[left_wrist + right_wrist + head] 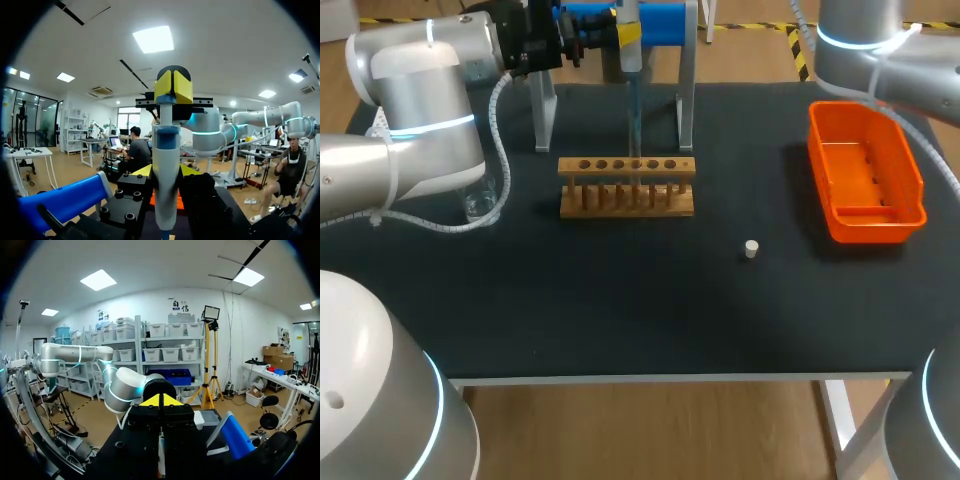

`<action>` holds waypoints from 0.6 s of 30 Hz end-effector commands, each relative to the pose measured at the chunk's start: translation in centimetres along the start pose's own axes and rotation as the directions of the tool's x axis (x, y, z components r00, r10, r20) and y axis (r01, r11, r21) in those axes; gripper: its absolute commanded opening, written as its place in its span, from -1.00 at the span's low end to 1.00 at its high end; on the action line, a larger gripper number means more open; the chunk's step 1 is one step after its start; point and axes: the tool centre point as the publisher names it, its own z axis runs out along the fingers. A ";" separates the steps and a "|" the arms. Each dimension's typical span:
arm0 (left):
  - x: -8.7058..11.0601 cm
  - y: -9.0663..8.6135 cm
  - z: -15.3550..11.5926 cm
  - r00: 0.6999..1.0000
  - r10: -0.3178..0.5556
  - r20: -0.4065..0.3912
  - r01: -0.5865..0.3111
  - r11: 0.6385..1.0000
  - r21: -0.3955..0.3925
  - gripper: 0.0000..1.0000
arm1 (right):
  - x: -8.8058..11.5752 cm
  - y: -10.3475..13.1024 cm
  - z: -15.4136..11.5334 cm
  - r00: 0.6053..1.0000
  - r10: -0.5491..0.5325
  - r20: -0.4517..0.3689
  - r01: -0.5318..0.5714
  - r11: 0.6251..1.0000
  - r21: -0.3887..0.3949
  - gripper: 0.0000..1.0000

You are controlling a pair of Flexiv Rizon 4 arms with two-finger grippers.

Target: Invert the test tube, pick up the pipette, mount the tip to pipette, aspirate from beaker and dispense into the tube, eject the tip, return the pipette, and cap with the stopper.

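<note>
Gripping pipette [166,145] in left hand [168,172], clamped from both sides, upright by the stand [686,70], thin end down at the rack [620,207]; contact unclear. With right hand [160,401] pinched closed, seemingly empty. With stopper [751,249] loose on counter [620,320]. Could miss the tube mouth or knock the rack if lowered off-centre.

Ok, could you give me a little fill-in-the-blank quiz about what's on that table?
1. The plastic tray is coloured ___.
2. The rack with its row of holes is made of ___.
3. The glass beaker is half hidden by the robot's ___ arm.
Missing words: orange; wood; left.
</note>
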 end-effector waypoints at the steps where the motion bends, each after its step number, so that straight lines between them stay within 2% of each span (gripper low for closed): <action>1: 0.0 -0.3 0.1 1.000 0.002 0.001 -0.002 1.000 0.003 -1.00 | 0.4 -0.6 -0.3 1.000 -0.001 0.011 0.001 1.000 0.004 -1.00; 18: 0.0 -0.3 0.1 1.000 0.002 0.001 -0.002 1.000 0.003 -1.00 | 0.6 -2.0 -0.5 1.000 0.021 0.019 -0.022 1.000 0.017 -1.00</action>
